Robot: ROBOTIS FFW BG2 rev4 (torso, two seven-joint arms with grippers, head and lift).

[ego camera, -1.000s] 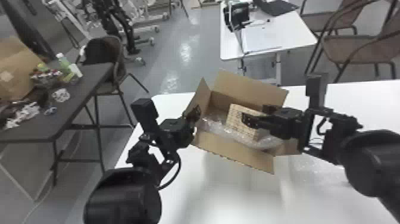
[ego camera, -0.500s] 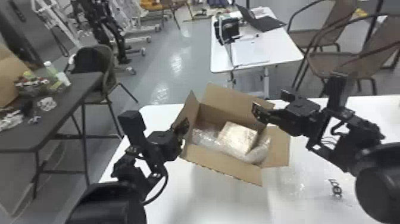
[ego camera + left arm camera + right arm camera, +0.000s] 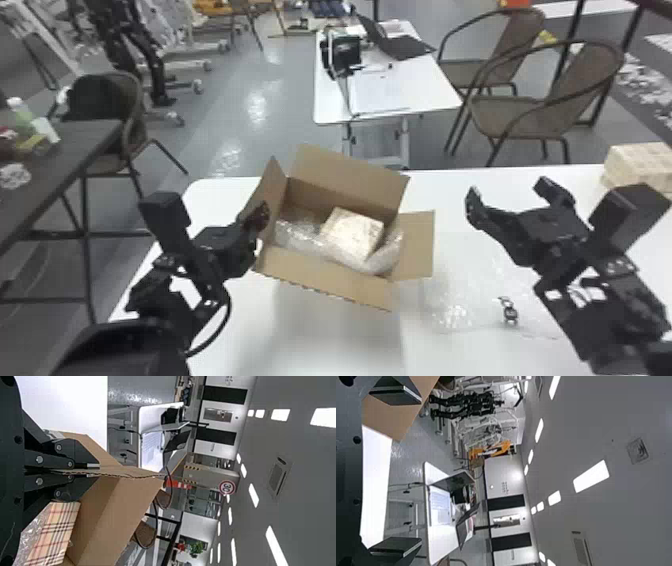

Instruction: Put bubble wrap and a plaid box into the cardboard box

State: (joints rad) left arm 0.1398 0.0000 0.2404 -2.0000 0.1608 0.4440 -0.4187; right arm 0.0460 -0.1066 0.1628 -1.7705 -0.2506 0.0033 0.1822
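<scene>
Beige plaid box [image 3: 352, 232]: lay amid clear bubble wrap [image 3: 302, 237] inside open brown cardboard box [image 3: 325, 290]; probably light, stiff, best gripped across opposite sides. Left gripper [image 3: 93, 470]: pinched a cardboard flap [image 3: 132, 475]. Right gripper [image 3: 509, 189]: stood wide open, empty.

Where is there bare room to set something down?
Nearest the robot, on the white table, between the left arm and the loose clear wrap. A smaller patch shows toward the far edge, between the cardboard box and right claw. Crowded: inside the box, plaid box among bubble wrap.
</scene>
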